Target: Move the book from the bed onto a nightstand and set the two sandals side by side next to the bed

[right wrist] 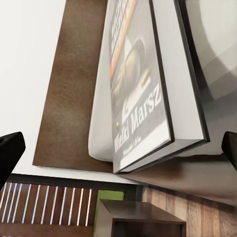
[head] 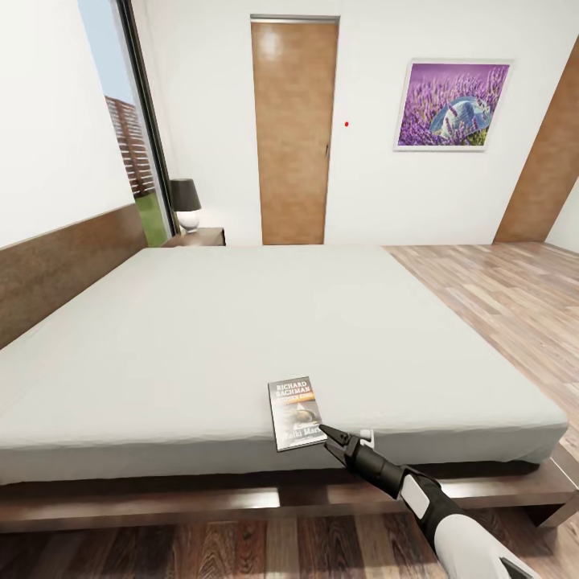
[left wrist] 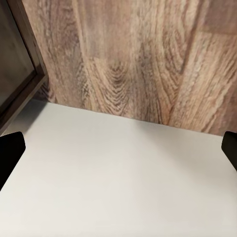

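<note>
Dark thin book [head: 294,412] on smooth bed [head: 201,338]

My tool [right wrist: 118,148] is gaping wide before the book [right wrist: 140,94], which is lying on the bed [right wrist: 101,98]; the nightstand [right wrist: 143,219] is showing beyond.

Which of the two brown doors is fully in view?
The door straight ahead past the bed, by the lamp. The other door is cropped at the right edge.
</note>
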`<state>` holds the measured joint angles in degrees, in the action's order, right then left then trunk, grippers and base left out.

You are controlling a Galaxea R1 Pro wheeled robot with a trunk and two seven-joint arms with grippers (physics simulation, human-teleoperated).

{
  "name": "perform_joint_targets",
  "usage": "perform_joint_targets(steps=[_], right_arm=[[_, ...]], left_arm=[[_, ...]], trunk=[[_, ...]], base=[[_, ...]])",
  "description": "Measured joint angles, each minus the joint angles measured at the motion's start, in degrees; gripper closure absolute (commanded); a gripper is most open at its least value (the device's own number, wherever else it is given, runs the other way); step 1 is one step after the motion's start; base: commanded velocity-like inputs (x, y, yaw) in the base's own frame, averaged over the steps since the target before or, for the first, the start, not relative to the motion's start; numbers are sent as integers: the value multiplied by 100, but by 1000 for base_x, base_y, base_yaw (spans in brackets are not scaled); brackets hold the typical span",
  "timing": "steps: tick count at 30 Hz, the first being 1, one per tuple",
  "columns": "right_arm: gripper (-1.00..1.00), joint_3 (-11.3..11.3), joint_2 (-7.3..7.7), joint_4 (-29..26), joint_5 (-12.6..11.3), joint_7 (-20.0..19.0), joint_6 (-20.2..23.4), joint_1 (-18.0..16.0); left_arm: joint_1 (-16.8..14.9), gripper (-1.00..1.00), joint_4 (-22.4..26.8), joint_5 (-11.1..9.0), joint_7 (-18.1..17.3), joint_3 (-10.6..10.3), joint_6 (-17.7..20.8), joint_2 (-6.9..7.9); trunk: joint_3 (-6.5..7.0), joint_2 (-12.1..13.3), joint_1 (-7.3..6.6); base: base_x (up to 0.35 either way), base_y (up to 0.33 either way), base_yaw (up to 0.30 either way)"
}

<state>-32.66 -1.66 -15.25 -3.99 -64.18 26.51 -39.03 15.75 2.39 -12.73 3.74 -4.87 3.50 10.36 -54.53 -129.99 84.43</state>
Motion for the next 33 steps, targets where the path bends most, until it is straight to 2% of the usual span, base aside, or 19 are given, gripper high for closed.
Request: perform_joint_targets(steps=[8,14,33], right_arm=[[-100,0,-5,2,0,1,0,-15],[-100,1,-8,6,1,2,0,-17],[-100,1,-80,0,14,8,0,-25]], left_arm=[[0,-100,0,1,0,0,0,0],[0,-100,0,1,0,0,2,0],[0,-100,0,1,0,0,0,0]], trunk=[[0,0,0],[-107,-239,131],[-108,-241,132]], base=[[0,0,0],[0,0,0],[0,0,0]])
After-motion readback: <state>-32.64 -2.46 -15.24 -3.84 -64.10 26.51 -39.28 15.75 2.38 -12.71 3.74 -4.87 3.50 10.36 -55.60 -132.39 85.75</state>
